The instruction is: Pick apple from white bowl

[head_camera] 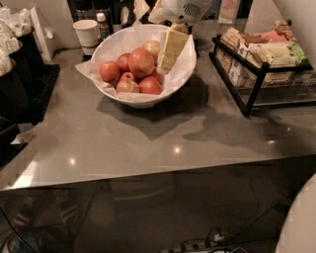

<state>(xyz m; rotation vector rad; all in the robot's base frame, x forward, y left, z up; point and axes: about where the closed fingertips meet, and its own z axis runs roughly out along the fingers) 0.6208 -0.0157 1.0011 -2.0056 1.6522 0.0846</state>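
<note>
The white bowl (148, 102) with a crinkled white paper liner stands at the back middle of the grey counter (148, 143). It holds several red and yellow-red apples (140, 62). My gripper (165, 63) hangs from the white arm (183, 9) at the top and reaches down over the right side of the bowl. Its cream fingers hover above the rightmost apples, next to the large red apple and a paler one (153, 48) behind it. No apple is lifted.
A small white paper cup (86, 32) and a small bottle (102, 25) stand behind the bowl on the left. A black wire rack (252, 86) of snack packets is at the right. Dark equipment (17, 84) lines the left edge.
</note>
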